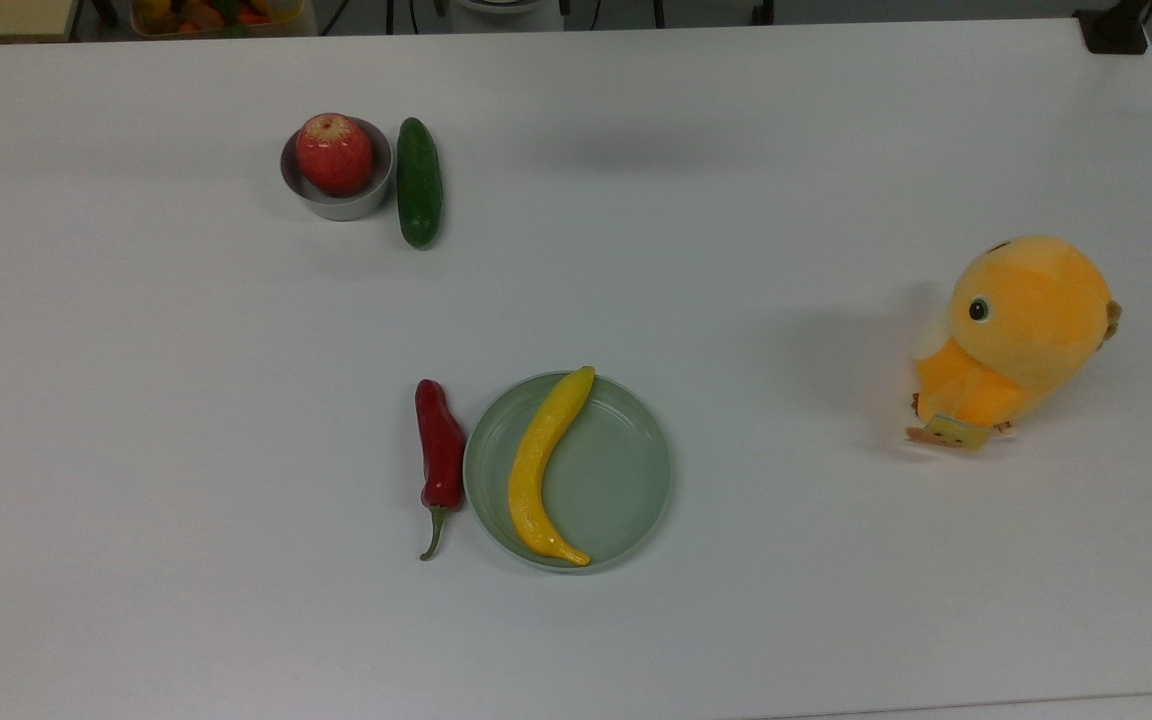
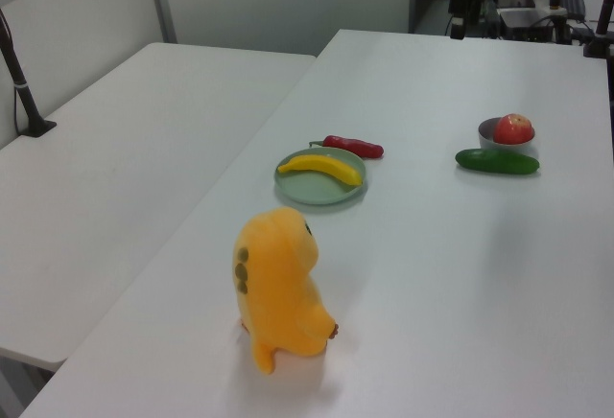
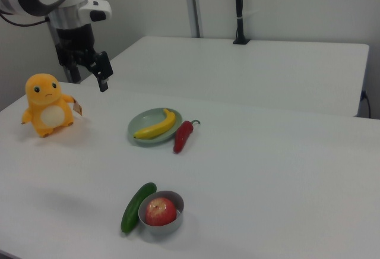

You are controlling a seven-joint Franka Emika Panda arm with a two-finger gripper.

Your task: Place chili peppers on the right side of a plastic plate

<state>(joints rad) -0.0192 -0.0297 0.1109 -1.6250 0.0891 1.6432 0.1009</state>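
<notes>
A glossy dark-red chili pepper (image 1: 439,450) with a thin green stem lies on the white table. It rests just off the top view's left rim of the round pale green plastic plate (image 1: 616,490). A yellow banana (image 1: 541,465) lies across the plate. The right view shows the chili (image 3: 183,135) on the right view's right of the plate (image 3: 142,123). My gripper (image 3: 88,69) hangs high in the air at the right view's left, above and beside the plush toy and far from the chili. Its fingers are spread open and hold nothing.
A small grey bowl (image 1: 341,205) holding a red apple (image 1: 334,152) stands at the top view's upper left, with a dark green cucumber (image 1: 419,182) beside it. An orange plush toy (image 1: 1021,340) sits at the top view's right. A second table (image 2: 115,169) adjoins.
</notes>
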